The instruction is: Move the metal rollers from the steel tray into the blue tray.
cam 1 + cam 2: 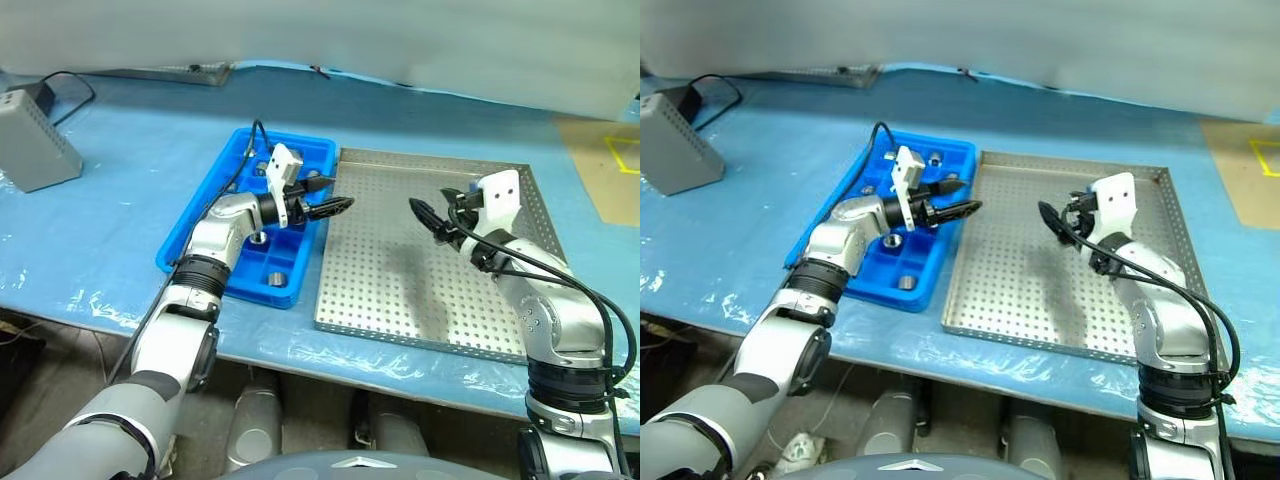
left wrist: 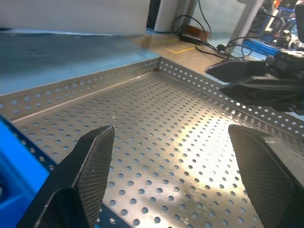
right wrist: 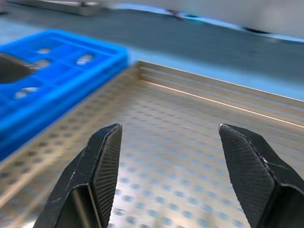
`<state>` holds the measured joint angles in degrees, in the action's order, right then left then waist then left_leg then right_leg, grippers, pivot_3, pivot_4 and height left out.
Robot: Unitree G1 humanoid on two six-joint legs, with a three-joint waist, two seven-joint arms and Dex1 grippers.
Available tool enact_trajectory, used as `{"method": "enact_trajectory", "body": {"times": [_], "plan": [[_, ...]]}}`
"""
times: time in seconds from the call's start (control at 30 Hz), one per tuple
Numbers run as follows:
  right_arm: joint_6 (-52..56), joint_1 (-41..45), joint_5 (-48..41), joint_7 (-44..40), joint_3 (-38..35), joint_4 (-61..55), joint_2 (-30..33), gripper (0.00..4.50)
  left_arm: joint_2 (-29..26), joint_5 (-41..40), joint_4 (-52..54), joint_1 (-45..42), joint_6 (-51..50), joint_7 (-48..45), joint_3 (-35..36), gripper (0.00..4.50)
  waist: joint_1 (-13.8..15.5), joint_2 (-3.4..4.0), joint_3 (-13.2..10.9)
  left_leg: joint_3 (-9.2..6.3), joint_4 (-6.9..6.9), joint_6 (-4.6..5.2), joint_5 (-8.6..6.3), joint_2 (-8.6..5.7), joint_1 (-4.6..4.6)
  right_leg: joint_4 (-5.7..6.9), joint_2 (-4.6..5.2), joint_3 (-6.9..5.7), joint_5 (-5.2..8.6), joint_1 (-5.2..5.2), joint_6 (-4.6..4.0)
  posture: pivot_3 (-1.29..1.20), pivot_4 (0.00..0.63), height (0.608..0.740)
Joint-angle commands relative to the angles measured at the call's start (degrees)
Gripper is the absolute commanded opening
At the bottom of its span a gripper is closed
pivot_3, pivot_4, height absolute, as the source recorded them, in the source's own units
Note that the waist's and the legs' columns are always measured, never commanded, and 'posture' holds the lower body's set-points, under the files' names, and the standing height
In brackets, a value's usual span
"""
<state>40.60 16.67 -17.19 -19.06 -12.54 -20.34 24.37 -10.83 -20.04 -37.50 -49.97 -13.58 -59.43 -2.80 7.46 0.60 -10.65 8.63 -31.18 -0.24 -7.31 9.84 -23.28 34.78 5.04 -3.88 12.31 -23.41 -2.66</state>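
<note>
Both grippers are hovering partly open and empty over the steel tray [image 1: 430,300]: left gripper [image 1: 338,207] at nine o'clock; right gripper [image 1: 424,215] at centre; rollers [image 1: 277,280] sitting in the blue tray [image 1: 205,215].

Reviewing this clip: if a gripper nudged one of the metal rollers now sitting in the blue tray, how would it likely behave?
The metal rollers look like short solid cylinders, so probably rigid and heavy for their size. Shiny surfaces suggest they could slip between fingers. Each sits in a walled compartment of the blue tray, so one likely could not roll far.

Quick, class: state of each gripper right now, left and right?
Left gripper: open, holding nothing, above the steel tray.
Right gripper: open, holding nothing, also above that tray.
</note>
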Motion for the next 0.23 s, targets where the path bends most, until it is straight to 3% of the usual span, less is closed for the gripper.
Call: {"method": "enact_trajectory", "body": {"times": [0.03, 0.23], "plan": [[-2.26, -0.12, 3.08, 5.51, -2.1, -0.13, -0.82, 3.36, 0.16, -0.44, 1.08, -0.64, 0.29, -1.11, 0.94, 4.02, -0.33, 0.0, 0.0, 0.0, -0.01, 0.0, 0.0, 0.0, 0.02, 0.0, 0.01, 0.0, 0.0, 0.02, -0.01, -0.01, 0.15, 0.74], [-1.88, -0.39, 3.62, 6.9, -1.8, 0.9, -1.08, 3.36, 0.69, -0.58, 3.49, 0.58, -0.09, -0.27, 1.11, 4.02, -0.34, 0.01, 0.0, 0.01, -0.05, 0.33, -0.19, -0.01, 0.04, -0.02, 0.02, 0.0, 0.0, 0.1, -0.04, 0.04, 0.15, 0.74]]}}
